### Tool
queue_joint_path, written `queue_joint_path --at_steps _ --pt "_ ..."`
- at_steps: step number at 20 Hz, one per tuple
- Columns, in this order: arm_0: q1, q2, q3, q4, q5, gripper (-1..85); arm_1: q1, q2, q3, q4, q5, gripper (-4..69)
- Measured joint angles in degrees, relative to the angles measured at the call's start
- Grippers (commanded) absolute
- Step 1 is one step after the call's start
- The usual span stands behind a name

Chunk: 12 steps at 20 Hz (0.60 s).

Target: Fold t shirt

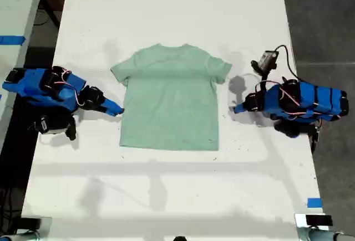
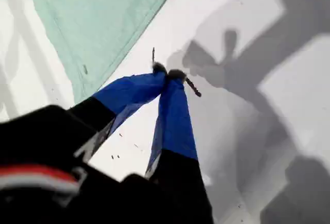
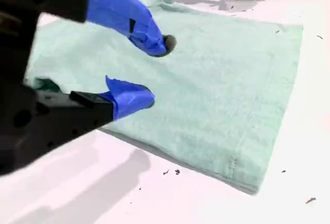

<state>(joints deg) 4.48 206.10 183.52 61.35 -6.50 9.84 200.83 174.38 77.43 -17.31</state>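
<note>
The pale mint-green t shirt (image 1: 169, 100) lies flat, spread out in the middle of the white table (image 1: 166, 14), neck toward the far edge. My second gripper (image 3: 154, 72) is open at the shirt's (image 3: 216, 80) side edge, on the exterior view's left (image 1: 117, 109), one fingertip above the cloth and one near its border. My first gripper (image 2: 167, 72) is shut on nothing and sits on bare table a short way off the shirt's (image 2: 98, 23) other side edge, on the exterior view's right (image 1: 238, 108).
Blue tape (image 1: 314, 202) marks the table's near corner on the exterior view's right. A second table with blue tape (image 1: 12, 40) stands at the exterior view's left. Dark floor (image 1: 327, 19) lies past the table's edge at the exterior view's right.
</note>
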Motion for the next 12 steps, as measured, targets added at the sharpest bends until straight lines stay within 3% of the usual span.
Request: queue_joint_path --at_steps 3,8,9,12 --pt "0.0 0.0 0.0 0.0 0.0 12.6 0.0 0.0 0.1 1.3 6.5 0.8" --pt "0.0 0.0 0.0 0.0 0.0 12.6 0.1 0.0 0.2 1.4 8.7 0.6" --pt "0.0 0.0 0.0 0.0 0.0 12.6 0.0 0.0 0.1 1.8 8.7 2.8" --pt "0.0 0.0 0.0 0.0 0.0 12.6 3.8 -3.8 -4.3 3.2 4.4 18.8"
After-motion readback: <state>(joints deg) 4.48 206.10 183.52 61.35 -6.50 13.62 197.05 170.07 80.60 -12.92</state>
